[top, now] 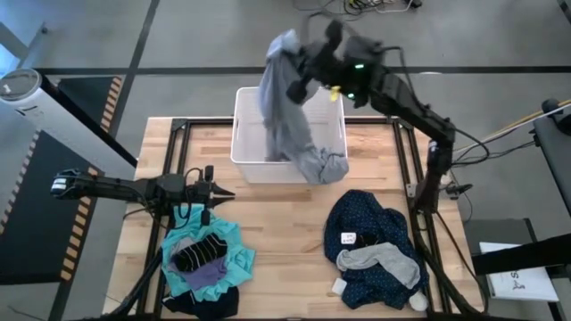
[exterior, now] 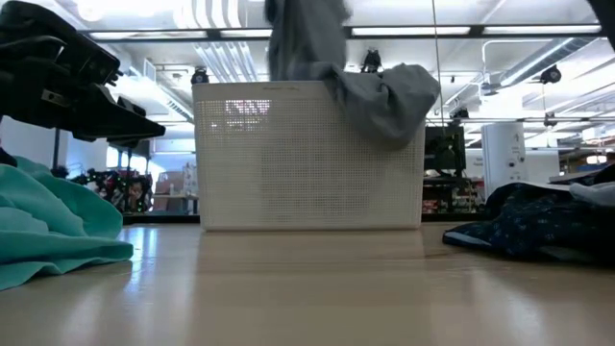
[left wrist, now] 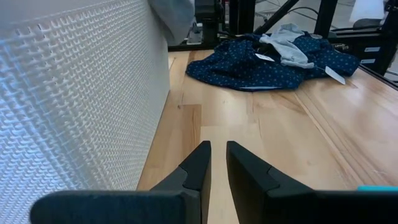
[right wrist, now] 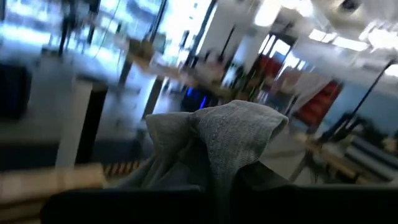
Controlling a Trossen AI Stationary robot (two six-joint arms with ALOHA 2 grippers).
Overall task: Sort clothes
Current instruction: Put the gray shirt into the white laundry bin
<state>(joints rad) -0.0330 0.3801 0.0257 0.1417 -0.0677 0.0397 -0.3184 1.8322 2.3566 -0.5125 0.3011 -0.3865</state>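
Note:
My right gripper [top: 290,67] is shut on a long grey garment [top: 284,107] high above the white plastic basket [top: 243,152] at the table's far side. The garment hangs down into the basket, and its lower end [top: 326,167] drapes over the basket's near rim; it also shows in the low view [exterior: 389,96]. My left gripper [top: 225,190] is shut and empty, well above the table off the basket's near left corner. Near left lies a teal shirt [top: 234,245] with black striped socks [top: 198,254] and a purple piece [top: 207,278] on it. My right gripper pinches a bunched fold of the grey garment's upper end [right wrist: 239,134] between its two fingers, with several layers gathered there. The upper end is lifted clear. The rest hangs below, its lower end lying over the basket's near rim [exterior: 404,106].
A navy white-dotted garment [top: 361,223] lies at the near right with a grey piece [top: 384,260] on top and a white tag [top: 349,238]. Bare wood lies between the two piles and in front of the basket. Dark frame rails [top: 410,178] run along the table's sides.

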